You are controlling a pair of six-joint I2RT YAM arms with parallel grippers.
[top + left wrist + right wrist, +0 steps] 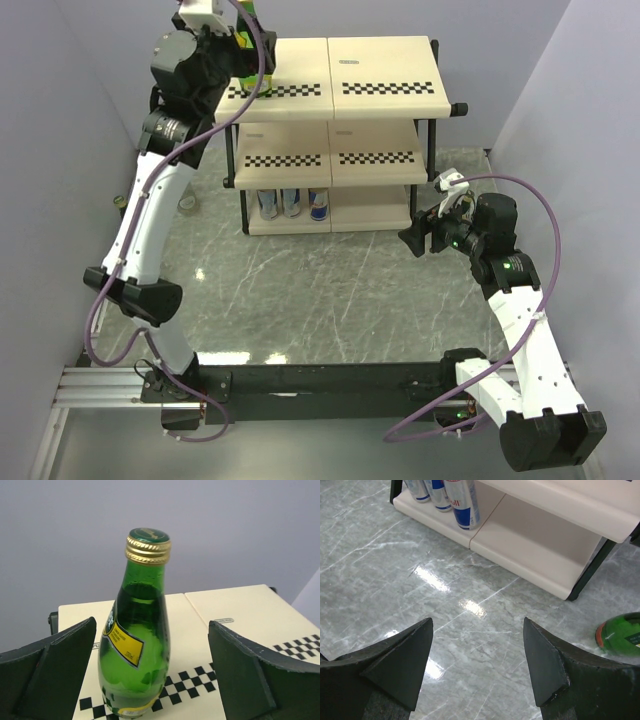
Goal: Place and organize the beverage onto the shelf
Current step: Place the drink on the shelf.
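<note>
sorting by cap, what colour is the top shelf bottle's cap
Gold cap with a dark green top; best in the left wrist view.

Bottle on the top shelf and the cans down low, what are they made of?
The bottle looks like green glass: it is see-through and glossy, with bright glints. Its cap seems to be metal, gold and ridged round the edge. The cans look like shiny painted metal, probably aluminium, in silver and blue with reflections.

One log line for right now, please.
left gripper: open around green bottle | bottle: standing on shelf top | right gripper: open, empty
</note>
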